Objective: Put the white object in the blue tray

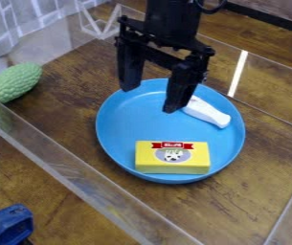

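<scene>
Fingers (153,84) stand wide apart over the far part of the blue tray (116,129), and we see nothing gripped between them. Our white object (210,113) lies in the tray, toward its far right side, partly hidden by the right-hand finger in the picture. Nearer us in the same tray sits a yellow box (172,157) with a red label. We also see a green, bumpy thing (14,81) on the wooden desk (61,179), left of the tray, and a blue item (7,228) at the lower left corner.
</scene>
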Robot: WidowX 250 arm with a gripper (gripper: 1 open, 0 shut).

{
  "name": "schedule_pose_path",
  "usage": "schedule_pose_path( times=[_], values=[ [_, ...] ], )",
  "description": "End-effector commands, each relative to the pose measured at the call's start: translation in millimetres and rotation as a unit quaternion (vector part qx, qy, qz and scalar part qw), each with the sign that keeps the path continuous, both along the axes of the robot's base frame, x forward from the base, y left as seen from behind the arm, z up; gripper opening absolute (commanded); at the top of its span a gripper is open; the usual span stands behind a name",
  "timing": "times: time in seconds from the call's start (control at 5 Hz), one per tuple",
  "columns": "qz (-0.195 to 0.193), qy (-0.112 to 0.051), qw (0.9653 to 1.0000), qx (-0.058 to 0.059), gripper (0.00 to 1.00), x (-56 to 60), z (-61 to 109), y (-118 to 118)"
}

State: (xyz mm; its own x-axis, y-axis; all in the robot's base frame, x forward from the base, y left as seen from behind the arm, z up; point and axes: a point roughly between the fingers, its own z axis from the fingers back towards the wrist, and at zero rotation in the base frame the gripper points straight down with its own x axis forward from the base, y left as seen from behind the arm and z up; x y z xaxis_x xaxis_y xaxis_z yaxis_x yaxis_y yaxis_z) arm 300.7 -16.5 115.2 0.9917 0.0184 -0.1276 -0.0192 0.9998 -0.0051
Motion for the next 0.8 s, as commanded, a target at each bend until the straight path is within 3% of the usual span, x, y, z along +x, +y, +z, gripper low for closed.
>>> schedule_pose_path(
  times=[0.0, 0.2, 0.6],
  values=[
    [-0.014, -0.029, 0.9995, -0.004, 1.0, 3.8, 0.3, -1],
    [-0.036, -0.037, 0.9987, -0.006, 1.0, 5.4, -13.0, -7],
    [-0.083, -0.067, 0.9943, -0.011, 1.0, 37.1, -0.1, -9]
  ],
)
